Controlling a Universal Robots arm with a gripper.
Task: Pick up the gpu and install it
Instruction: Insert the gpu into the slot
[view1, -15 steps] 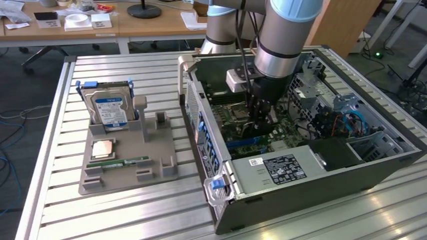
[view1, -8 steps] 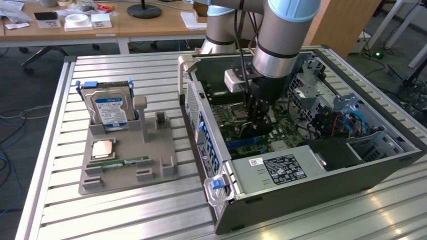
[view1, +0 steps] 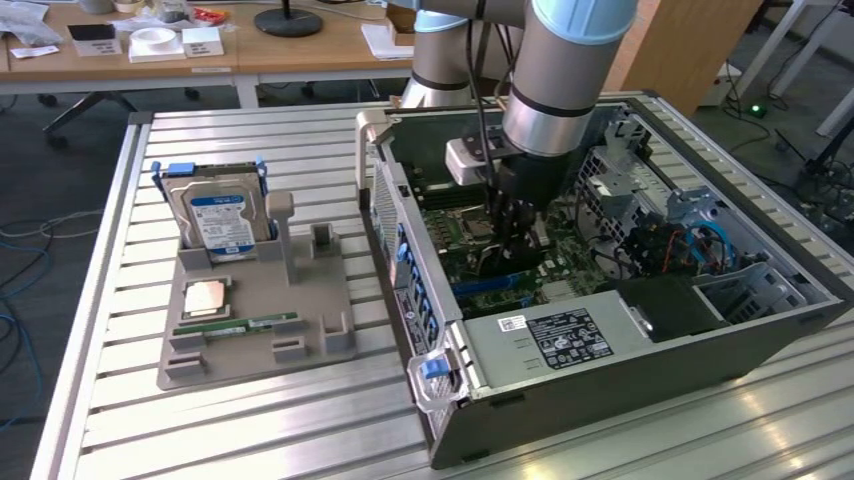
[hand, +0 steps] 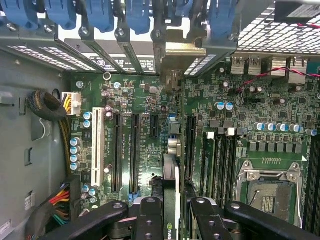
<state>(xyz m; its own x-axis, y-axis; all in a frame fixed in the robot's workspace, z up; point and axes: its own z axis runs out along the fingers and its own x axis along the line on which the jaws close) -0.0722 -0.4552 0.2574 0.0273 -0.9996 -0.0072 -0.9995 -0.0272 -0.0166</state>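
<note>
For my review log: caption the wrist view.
Fingers grip the gpu edge-on over the green motherboard.

Open case (view1: 614, 400) gives the gripper (view1: 514, 255) and gpu (hand: 170, 185) room above the motherboard (hand: 135, 97), hemmed by power supply (view1: 567, 335), cables (view1: 674, 250), blue latches (hand: 100, 12).

The bench (view1: 267, 430) is bare ribbed metal, pale and satin, catching the light. On it the holder tray (view1: 254, 350) looks like matt grey plastic. The hard drive (view1: 220, 220) has a dull silver metal shell and a glossy blue-white label. The computer case (view1: 641, 400) is grey sheet metal, matt and perforated in places, with shiny blue plastic clips (hand: 100, 12). The motherboard (hand: 145, 100) is lacquered green board. The pincer (hand: 170, 222) is matt black with bolt heads, the gpu (hand: 170, 190) dark and smooth-edged. The arm (view1: 561, 90) is brushed silver metal.
</note>
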